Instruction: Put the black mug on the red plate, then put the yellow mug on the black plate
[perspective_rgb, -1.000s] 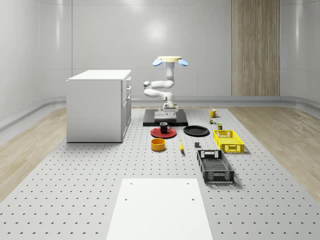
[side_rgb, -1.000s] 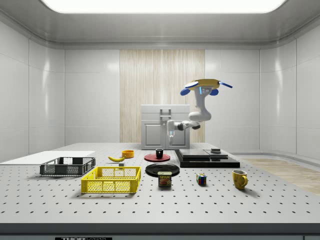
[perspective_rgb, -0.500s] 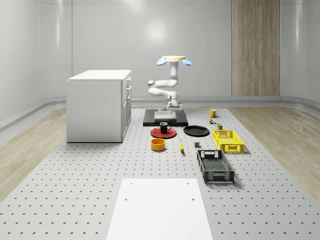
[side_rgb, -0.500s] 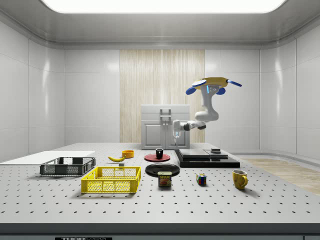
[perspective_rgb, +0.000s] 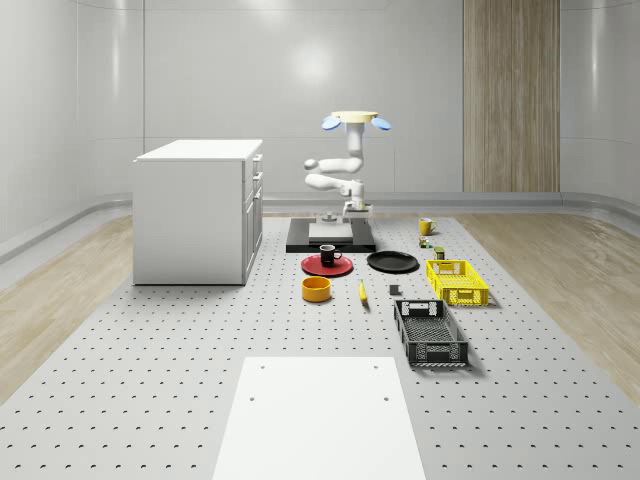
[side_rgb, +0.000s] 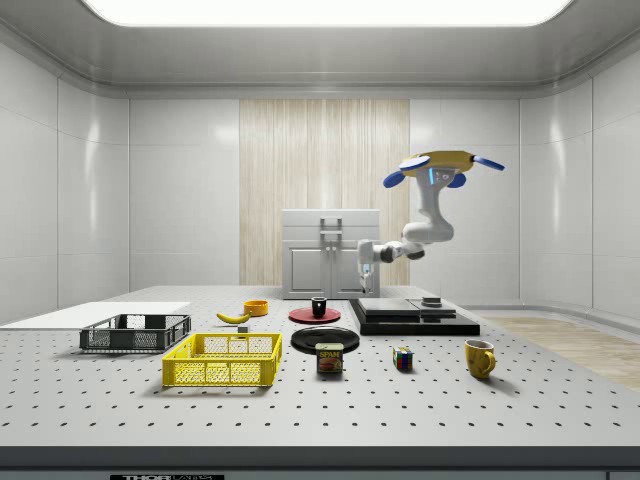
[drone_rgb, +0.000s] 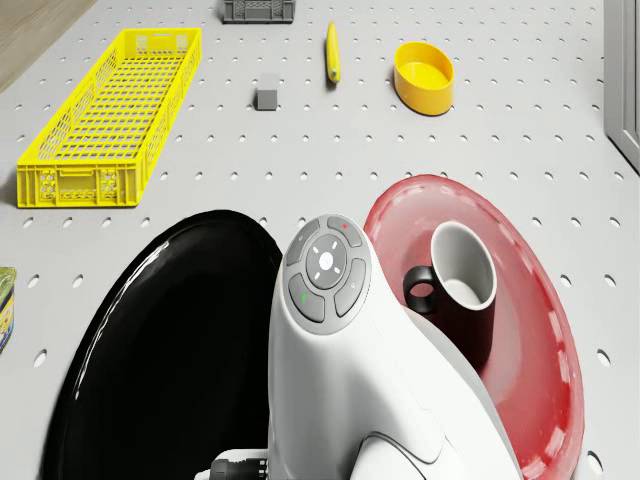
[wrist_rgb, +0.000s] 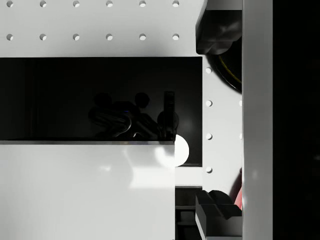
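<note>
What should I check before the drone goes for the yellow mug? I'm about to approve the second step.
1. Black mug upright on the red plate: ok.
2. Black plate bare, ready to receive: ok.
3. Yellow mug upright on the table, apart from the cube and can: ok.
4. Gripper carrying nothing: ok.
5. Drone hovering above the black platform, away from the mug: ok.
</note>
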